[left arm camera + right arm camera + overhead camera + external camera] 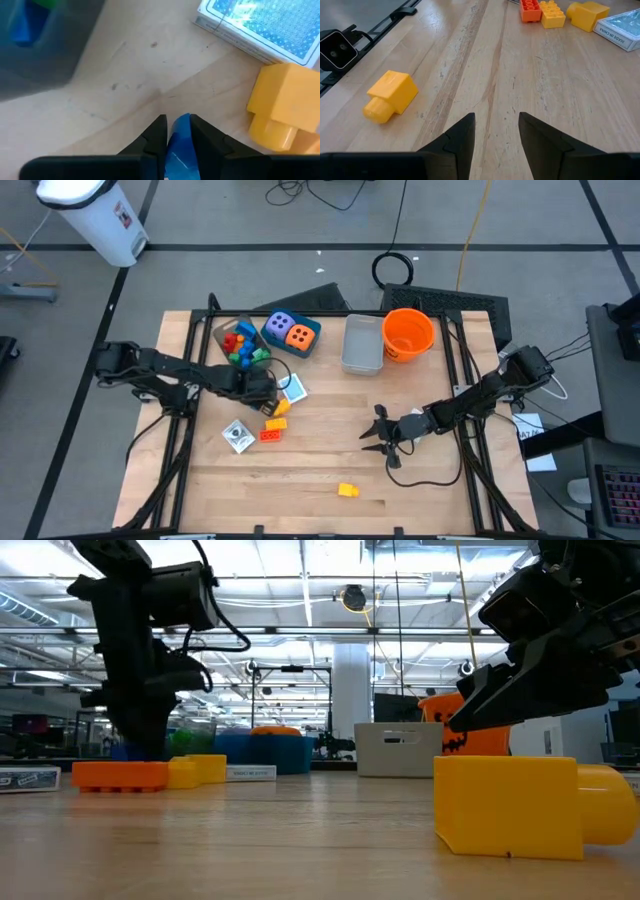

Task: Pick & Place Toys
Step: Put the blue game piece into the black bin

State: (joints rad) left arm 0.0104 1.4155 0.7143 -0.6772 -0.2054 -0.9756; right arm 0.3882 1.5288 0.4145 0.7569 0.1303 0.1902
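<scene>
Several toys lie loose on the wooden surface (300, 480). A yellow brick (347, 491) rests alone near the front edge, lying on its side with its round stud end toward the right arm's side, so its long axis runs across the surface. An orange brick (270, 435) lies flat, touching a small yellow brick (276, 423), and a second yellow brick (281, 407) sits just behind them, beside a blue-backed card box (295, 389). A grey patterned card (237, 436) lies tilted, near the orange brick. Farther back a clear tray (222, 332) holds a heap of red, blue and green bricks, with a purple die (279, 327) and an orange die (301, 335) touching each other just beside it. A grey box (362, 344) and an orange bucket (407, 333) stand side by side at the back.

The left gripper (268, 388) reaches in low from the left edge, its arm stretched almost flat, and sits just in front of the tray next to the card box. Its jaws are narrow and pinch a small blue piece (179, 145) between the fingers (157, 135), close over the bare wood.

The right gripper (378, 434) hangs above open wood, well apart from every toy, its arm angling in from the right edge. Its jaws stand apart and hold nothing.
</scene>
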